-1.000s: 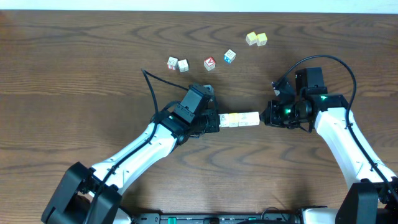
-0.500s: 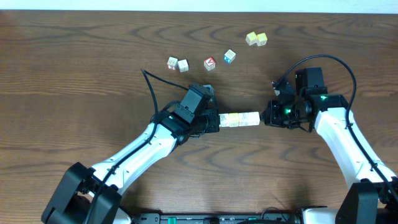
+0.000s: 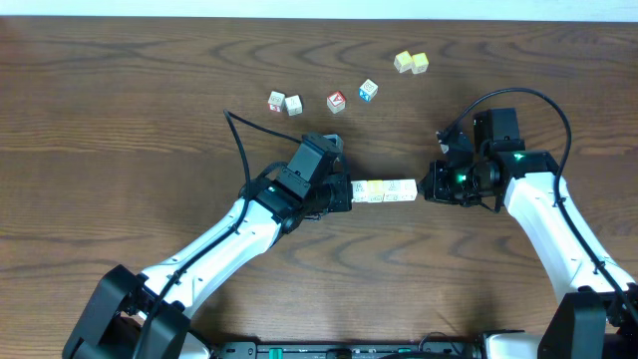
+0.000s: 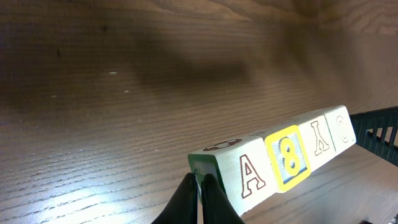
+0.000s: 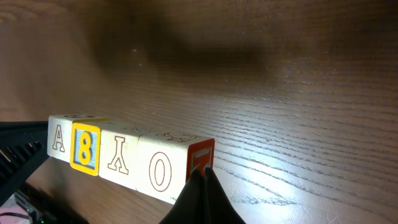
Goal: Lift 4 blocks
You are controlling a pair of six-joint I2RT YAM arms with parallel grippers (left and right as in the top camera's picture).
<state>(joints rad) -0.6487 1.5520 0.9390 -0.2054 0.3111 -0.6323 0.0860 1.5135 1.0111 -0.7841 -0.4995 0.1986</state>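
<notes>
Four blocks form one tight row between my two grippers at the table's middle. In the left wrist view the blocks read A, a yellow-framed 8, Y and O. The right wrist view shows the same blocks with a red end face. My left gripper is shut, its tips pressing the green left end. My right gripper is shut and presses the red right end. The row seems to hang well above the wood, with shadow beneath it.
Behind the arms lie two pale cubes, a red-faced cube, a blue-faced cube and a yellow-green pair. The table's far edge runs along the top. A black cable loops off the left arm.
The row of blocks and both gripper tips have hardly shifted. Only the left arm's elbow and cable have moved slightly.
</notes>
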